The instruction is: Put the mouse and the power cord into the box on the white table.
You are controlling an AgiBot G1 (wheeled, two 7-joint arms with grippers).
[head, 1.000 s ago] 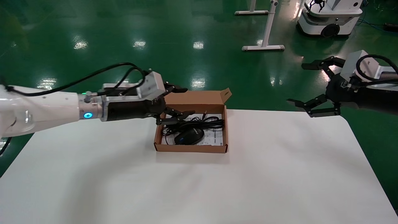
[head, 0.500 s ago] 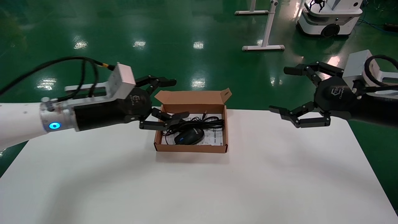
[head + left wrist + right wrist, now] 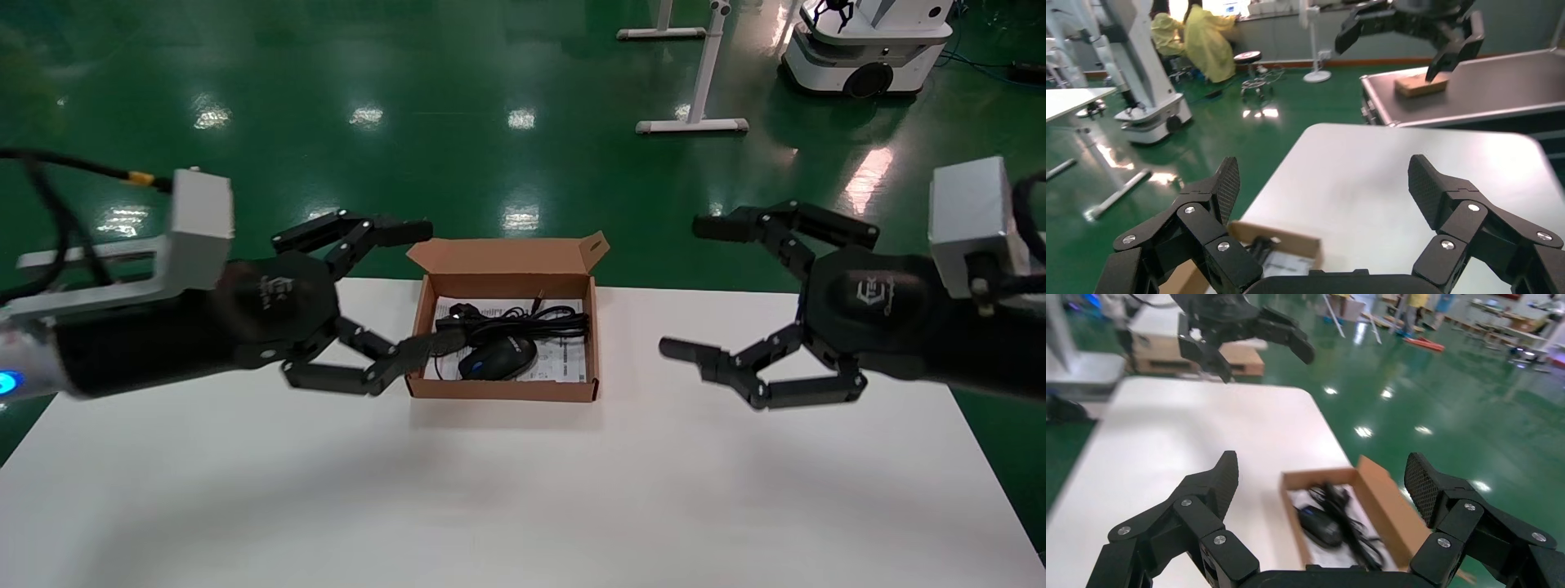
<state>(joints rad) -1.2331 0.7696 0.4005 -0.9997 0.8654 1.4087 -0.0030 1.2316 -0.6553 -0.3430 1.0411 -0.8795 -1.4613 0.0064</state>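
On the white table (image 3: pixel 523 490) stands the brown box (image 3: pixel 502 389), its flap lid raised at the back. The black mouse (image 3: pixel 497 358) lies inside, toward the front, with the coiled power cord (image 3: pixel 523 320) behind it. My left gripper (image 3: pixel 425 286) hovers open just left of the box, its lower finger overlapping the box's left wall. To the right of the box my right gripper (image 3: pixel 686 287) hangs open and apart from it. The right wrist view shows the mouse (image 3: pixel 1319 525) and the cord (image 3: pixel 1340 505) in the box (image 3: pixel 1385 496), beyond the open right gripper (image 3: pixel 1322 467). In the left wrist view, the left gripper (image 3: pixel 1324 177) holds nothing.
Green floor surrounds the table. A white stand (image 3: pixel 695 122) and another robot's base (image 3: pixel 866 49) are at the far back right. The left wrist view shows a metal case (image 3: pixel 1474 92) with a wooden block (image 3: pixel 1420 86) beyond the table.
My left gripper has drawn back out of the box to its left, leaving the cord inside. The right gripper has come in over the table's right side. The left one has opened wider; the right one stayed open.
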